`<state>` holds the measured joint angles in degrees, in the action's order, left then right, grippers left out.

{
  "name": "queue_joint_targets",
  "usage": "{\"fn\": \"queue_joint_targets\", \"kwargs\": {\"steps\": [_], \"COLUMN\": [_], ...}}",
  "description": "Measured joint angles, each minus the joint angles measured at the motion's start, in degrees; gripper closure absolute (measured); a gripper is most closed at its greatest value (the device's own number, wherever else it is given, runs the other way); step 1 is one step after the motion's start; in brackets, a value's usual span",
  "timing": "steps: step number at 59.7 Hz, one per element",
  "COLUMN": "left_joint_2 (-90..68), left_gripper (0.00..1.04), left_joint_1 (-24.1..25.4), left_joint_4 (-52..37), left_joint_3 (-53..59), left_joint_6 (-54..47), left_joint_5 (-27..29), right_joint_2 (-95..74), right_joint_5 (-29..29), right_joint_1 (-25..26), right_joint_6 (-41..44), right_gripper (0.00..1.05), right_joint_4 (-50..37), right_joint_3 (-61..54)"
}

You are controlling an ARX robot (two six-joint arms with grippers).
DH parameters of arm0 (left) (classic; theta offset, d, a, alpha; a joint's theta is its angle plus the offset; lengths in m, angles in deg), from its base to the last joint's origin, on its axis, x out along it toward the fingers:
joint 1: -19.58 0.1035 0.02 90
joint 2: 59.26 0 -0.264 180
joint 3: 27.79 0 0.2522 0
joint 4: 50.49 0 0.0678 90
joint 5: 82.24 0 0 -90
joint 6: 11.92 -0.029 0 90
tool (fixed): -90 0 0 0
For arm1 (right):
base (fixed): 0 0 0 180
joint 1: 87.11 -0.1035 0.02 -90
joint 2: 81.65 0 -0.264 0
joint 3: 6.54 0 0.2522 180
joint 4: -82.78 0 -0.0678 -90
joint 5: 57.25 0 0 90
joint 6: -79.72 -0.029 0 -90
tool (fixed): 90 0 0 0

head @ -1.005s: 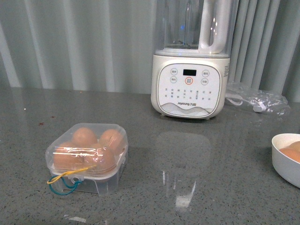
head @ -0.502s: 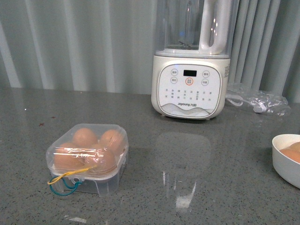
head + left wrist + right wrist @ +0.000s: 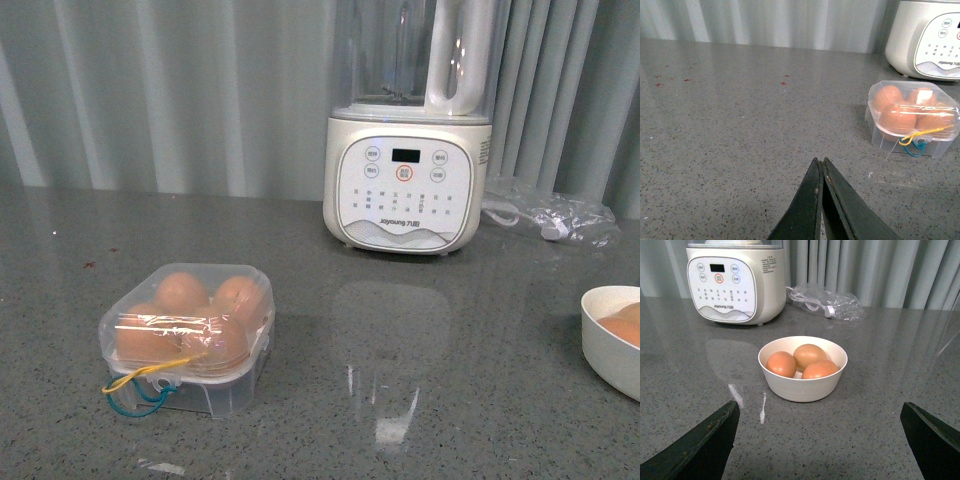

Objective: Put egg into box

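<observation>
The box (image 3: 912, 118) sits on the table (image 3: 740, 130) ahead of the left claw (image 3: 821, 165), lid down, all four holes filled with brown eggs. That claw is pressed together and empty. The right claw (image 3: 820, 435) gapes wide, empty, with the white bowl (image 3: 803, 385) of three eggs just beyond. The task looks done.

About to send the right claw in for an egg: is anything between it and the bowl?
Nothing visible. The right claw is open, with bare countertop up to the bowl and its three eggs. But the box has its lid shut over four eggs.
</observation>
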<state>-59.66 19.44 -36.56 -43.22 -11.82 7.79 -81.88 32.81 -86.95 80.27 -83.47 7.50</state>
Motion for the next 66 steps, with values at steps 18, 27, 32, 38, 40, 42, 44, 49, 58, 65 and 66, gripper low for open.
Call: {"fn": "queue_joint_targets", "kwargs": {"steps": [18, 27, 32, 38, 40, 42, 44, 49, 58, 65, 66], "left_joint_2": [0.2, 0.2, 0.2, 0.2, 0.2, 0.2, 0.2, 0.2, 0.2, 0.2, 0.2], "left_gripper": [1.01, 1.01, 1.01, 0.86, 0.79, 0.72, 0.67, 0.53, 0.28, 0.08, 0.05], "left_joint_1": [0.0, 0.0, 0.0, 0.0, 0.0, 0.0, 0.0, 0.0, 0.0, 0.0, 0.0], "left_joint_4": [0.0, 0.0, 0.0, 0.0, 0.0, 0.0, 0.0, 0.0, 0.0, 0.0, 0.0], "left_joint_3": [0.0, 0.0, 0.0, 0.0, 0.0, 0.0, 0.0, 0.0, 0.0, 0.0, 0.0], "left_joint_6": [0.0, 0.0, 0.0, 0.0, 0.0, 0.0, 0.0, 0.0, 0.0, 0.0, 0.0], "left_joint_5": [0.0, 0.1, 0.1, 0.1, 0.1, 0.0, 0.0, 0.1, 0.1, 0.0, 0.0], "right_joint_2": [0.0, 0.0, 0.0, 0.0, 0.0, 0.0, 0.0, 0.0, 0.0, 0.0, 0.0], "right_joint_5": [0.0, 0.0, 0.0, 0.0, 0.0, 0.0, 0.0, 0.0, 0.0, 0.0, 0.0], "right_joint_1": [0.0, 0.0, 0.0, 0.0, 0.0, 0.0, 0.0, 0.0, 0.0, 0.0, 0.0], "right_joint_6": [0.0, 0.0, 0.0, 0.0, 0.0, 0.0, 0.0, 0.0, 0.0, 0.0, 0.0], "right_gripper": [0.07, 0.07, 0.07, 0.07, 0.07, 0.07, 0.07, 0.07, 0.07, 0.07, 0.07], "right_joint_4": [0.0, 0.0, 0.0, 0.0, 0.0, 0.0, 0.0, 0.0, 0.0, 0.0, 0.0], "right_joint_3": [0.0, 0.0, 0.0, 0.0, 0.0, 0.0, 0.0, 0.0, 0.0, 0.0, 0.0]}}
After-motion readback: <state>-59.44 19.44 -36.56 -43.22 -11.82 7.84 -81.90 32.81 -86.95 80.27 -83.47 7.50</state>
